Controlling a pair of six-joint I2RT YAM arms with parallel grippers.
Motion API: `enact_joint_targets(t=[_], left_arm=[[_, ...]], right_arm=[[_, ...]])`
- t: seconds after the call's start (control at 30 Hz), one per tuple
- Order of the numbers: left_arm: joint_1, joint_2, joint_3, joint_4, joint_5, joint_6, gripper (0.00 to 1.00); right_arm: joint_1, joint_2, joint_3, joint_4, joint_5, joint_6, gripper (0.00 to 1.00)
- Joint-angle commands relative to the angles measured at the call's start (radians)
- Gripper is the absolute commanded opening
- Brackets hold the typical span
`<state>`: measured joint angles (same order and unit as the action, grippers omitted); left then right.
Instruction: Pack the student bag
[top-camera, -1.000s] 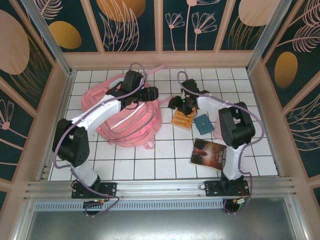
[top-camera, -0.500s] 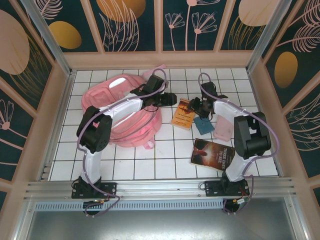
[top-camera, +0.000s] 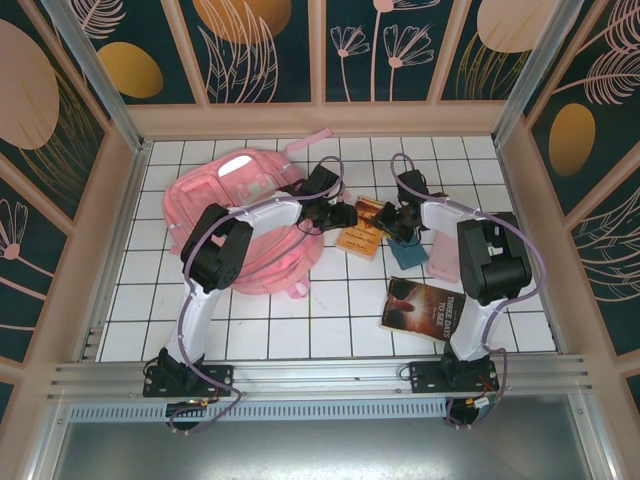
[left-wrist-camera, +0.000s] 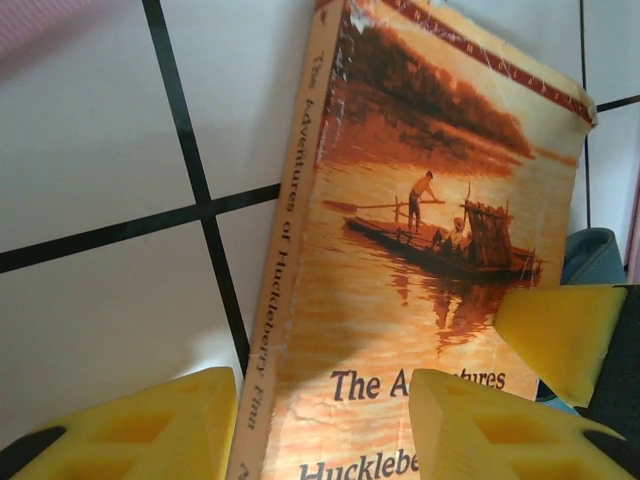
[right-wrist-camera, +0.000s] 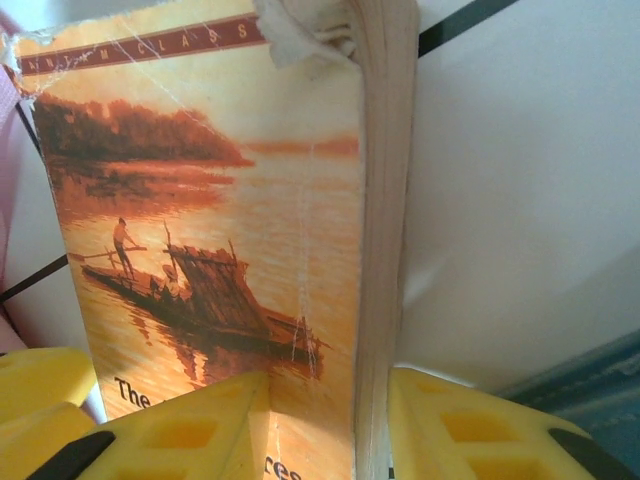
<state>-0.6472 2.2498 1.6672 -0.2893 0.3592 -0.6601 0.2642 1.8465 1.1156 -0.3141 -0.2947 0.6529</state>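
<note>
student bag (top-camera: 240, 215) far-left, both end effectors part-open straddling orange book (top-camera: 364, 230), grip perhaps unclosed, teal pouch (top-camera: 408, 250) beside

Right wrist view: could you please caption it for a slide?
Yellow right gripper fingers straddling the page edge of a worn Huckleberry Finn paperback.

Orange book's (left-wrist-camera: 400, 300) title cut off below

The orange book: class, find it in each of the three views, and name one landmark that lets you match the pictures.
Top view: orange book lies mid-table, between the two hands, right of the pink bag.
Left wrist view: the book fills the centre and right, cover up.
Right wrist view: the book fills the left and centre, page edge on the right.
Shared landmark: the raft picture on its cover.
</note>
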Motion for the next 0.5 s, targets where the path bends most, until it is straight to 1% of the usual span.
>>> enact_joint_targets(t=[0.0, 0.07, 0.23, 0.27, 0.33, 0.43, 0.47], left_arm=[[-0.005, 0.025, 0.042, -0.036, 0.027, -0.006, 0.50], [-0.005, 0.039, 0.046, -0.045, 0.022, -0.002, 0.42], [-0.006, 0.056, 0.033, -0.047, 0.011, 0.003, 0.27], [-0.006, 0.059, 0.033, -0.049, 0.008, 0.005, 0.26], [-0.005, 0.065, 0.033, -0.053, 0.001, 0.008, 0.23], [-0.005, 0.058, 0.034, -0.057, -0.006, 0.019, 0.24], [-0.004, 0.052, 0.039, -0.062, -0.008, 0.030, 0.25]], right_arm=[[0.001, 0.025, -0.002, 0.027, -0.054, -0.014, 0.33], [0.000, 0.016, 0.005, 0.026, -0.061, -0.015, 0.29], [0.005, -0.042, 0.050, -0.021, -0.027, -0.026, 0.24], [0.007, -0.049, 0.059, -0.032, -0.021, -0.031, 0.22], [0.011, -0.055, 0.080, -0.056, -0.018, -0.049, 0.13], [0.009, -0.056, 0.094, -0.077, 0.002, -0.066, 0.00], [0.007, -0.061, 0.096, -0.077, 0.012, -0.073, 0.00]])
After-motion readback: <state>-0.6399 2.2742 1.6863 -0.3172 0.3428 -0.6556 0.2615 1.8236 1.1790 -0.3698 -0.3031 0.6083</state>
